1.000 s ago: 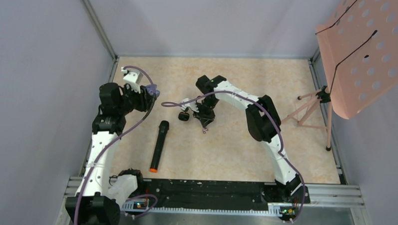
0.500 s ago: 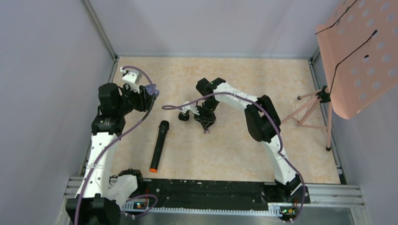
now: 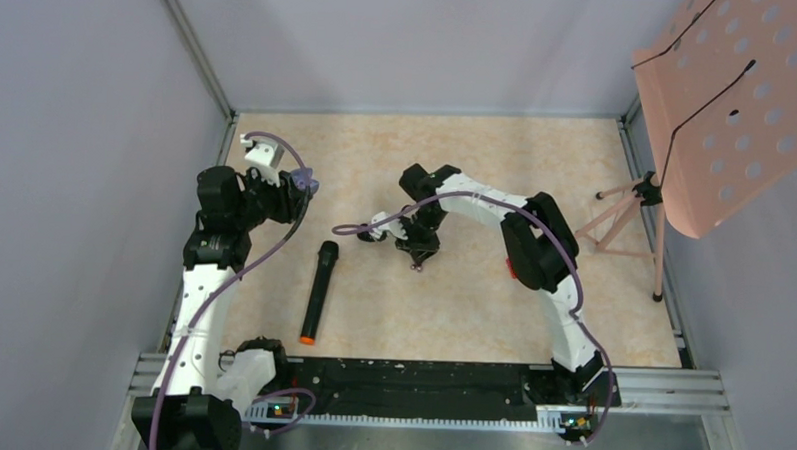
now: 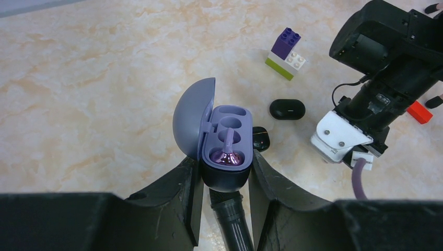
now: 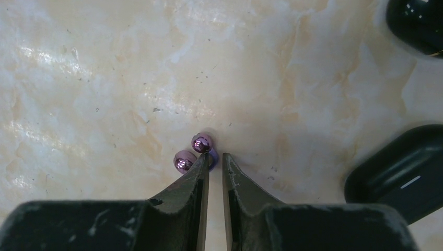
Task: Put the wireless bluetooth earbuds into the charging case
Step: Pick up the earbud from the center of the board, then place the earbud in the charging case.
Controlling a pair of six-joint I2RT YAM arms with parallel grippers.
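Observation:
My left gripper [image 4: 225,167] is shut on the purple charging case [image 4: 224,183] and holds it up with the lid open. One shiny purple earbud [image 4: 228,157] sits in the case's near socket, and the far socket is empty. In the top view this gripper [image 3: 298,188] hangs at the left of the table. My right gripper [image 5: 215,157] points down at the table, its jaws only a narrow gap apart. A second purple earbud [image 5: 202,143] lies on the table at its tips. The earbud's lilac stem touches the left finger [image 5: 201,170]; a sliver of space separates it from the right one.
A black microphone [image 3: 317,290] with an orange end lies between the arms. Two black oval cases [image 5: 405,170] [image 5: 418,18] lie left of my right gripper. A toy brick stack [image 4: 284,52] and a small red block [image 4: 419,111] stand farther off. A pink music stand [image 3: 719,96] is at the right.
My right gripper has shifted slightly right and lower toward the table, and its jaws have narrowed. The left arm and the case have not moved.

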